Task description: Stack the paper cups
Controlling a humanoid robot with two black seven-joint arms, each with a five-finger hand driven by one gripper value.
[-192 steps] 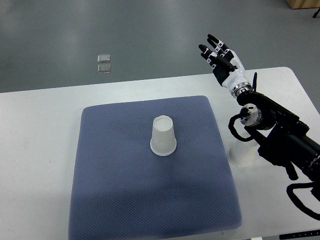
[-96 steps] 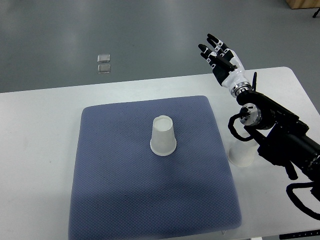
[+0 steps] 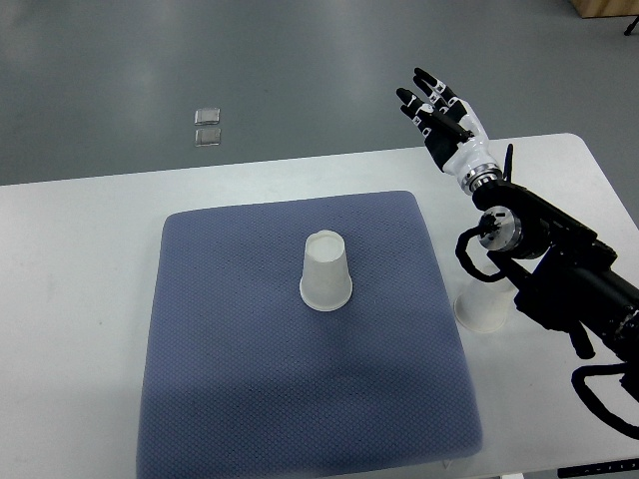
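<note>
I see a white table point(image 3: 80, 230) carrying a blue-grey textured mat point(image 3: 250, 399), square with rounded corners. Two small clear squares point(image 3: 208, 128) lie on the grey floor beyond the far edge. One white paper cup point(image 3: 325, 271) stands upside down near the mat's middle, tapered, base up. A second paper cup point(image 3: 482, 309) stands on bare table just off the mat's right edge, largely hidden behind my black forearm point(image 3: 559, 269); I cannot tell which way up. My right hand point(image 3: 442, 118) hangs over the far table edge, fingers spread, holding nothing.
</note>
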